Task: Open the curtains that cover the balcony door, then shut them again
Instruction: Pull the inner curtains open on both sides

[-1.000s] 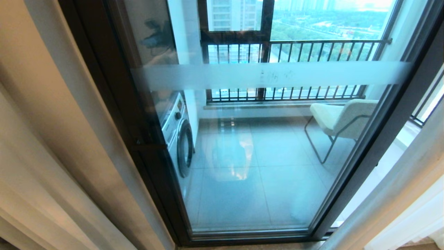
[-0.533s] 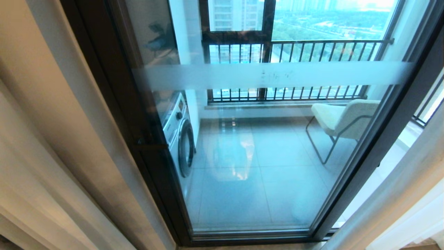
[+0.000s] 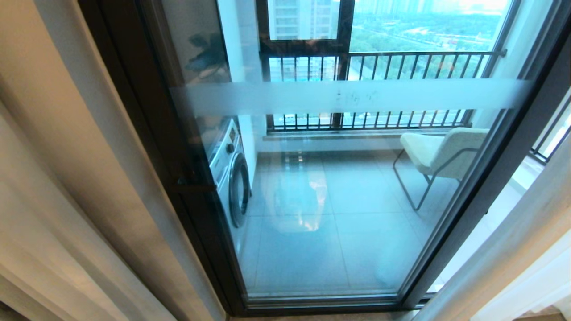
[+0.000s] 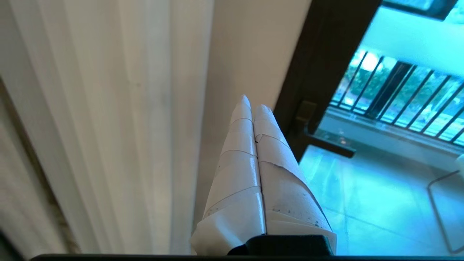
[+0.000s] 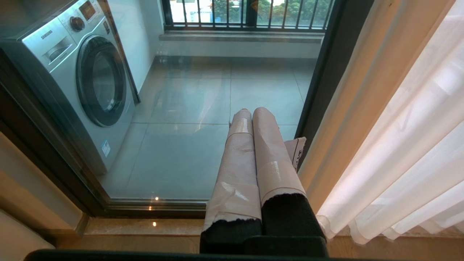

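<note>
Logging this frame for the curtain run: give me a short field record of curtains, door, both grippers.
curtains: sheer white panels drawn aside, bunched at the sides of the glass
balcony door: glass panel uncovered, appears shut; frosted band across it
left gripper: shut, holding nothing, near the curtain folds and the door handle
right gripper: shut, empty, low in front of the glass
beyond glass: washing machine, chair, railing
</note>
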{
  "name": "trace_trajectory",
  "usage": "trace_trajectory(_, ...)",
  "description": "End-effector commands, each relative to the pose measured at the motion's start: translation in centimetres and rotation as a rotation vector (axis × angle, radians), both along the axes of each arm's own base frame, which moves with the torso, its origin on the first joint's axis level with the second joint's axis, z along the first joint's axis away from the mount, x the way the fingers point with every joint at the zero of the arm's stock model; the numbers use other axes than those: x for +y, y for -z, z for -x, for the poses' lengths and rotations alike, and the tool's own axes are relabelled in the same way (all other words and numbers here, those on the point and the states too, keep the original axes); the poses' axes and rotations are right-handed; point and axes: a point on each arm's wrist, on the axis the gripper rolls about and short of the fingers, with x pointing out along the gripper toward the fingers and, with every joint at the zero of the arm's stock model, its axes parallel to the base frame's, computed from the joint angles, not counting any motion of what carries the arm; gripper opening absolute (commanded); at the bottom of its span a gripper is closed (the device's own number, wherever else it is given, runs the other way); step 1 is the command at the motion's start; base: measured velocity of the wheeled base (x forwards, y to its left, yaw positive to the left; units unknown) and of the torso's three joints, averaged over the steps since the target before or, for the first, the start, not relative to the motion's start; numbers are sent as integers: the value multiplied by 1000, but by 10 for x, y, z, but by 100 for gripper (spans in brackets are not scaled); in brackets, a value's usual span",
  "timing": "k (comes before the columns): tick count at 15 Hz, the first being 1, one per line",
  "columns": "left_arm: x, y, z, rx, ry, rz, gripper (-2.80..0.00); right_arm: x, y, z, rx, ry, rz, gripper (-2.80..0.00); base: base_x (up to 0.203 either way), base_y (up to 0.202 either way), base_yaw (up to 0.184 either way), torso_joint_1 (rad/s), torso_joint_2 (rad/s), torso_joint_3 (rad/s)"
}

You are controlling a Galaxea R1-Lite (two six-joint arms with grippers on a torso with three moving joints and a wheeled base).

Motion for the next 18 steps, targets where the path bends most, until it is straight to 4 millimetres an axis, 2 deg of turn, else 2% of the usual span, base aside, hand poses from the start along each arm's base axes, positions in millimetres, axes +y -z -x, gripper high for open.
trace_trajectory(1, 17, 3, -2, 23, 7, 48, -280, 0, 0, 0, -1, -1, 0, -280, 0, 0, 0, 0, 0, 0)
trace_trajectory(5, 29, 8, -8, 60, 62, 45, -280, 0, 0, 0, -1, -1, 0, -280, 0, 0, 0, 0, 0, 0)
trace_trajectory(8, 31, 14, -21, 92, 179, 61, -280, 0, 0, 0, -1, -1, 0, -280, 0, 0, 0, 0, 0, 0)
trace_trajectory(10, 31, 19, -32, 137, 196, 61, -280, 0, 0, 0, -1, -1, 0, -280, 0, 0, 0, 0, 0, 0)
trace_trajectory(15, 3, 34, -60, 260, 260, 34, -280, 0, 0, 0, -1, -1, 0, -280, 0, 0, 0, 0, 0, 0)
trace_trajectory(17, -13, 43, -56, 306, 263, 6, -280, 0, 0, 0, -1, -1, 0, -280, 0, 0, 0, 0, 0, 0)
trace_trajectory(18, -20, 48, -46, 307, 259, -12, -280, 0, 0, 0, -1, -1, 0, -280, 0, 0, 0, 0, 0, 0)
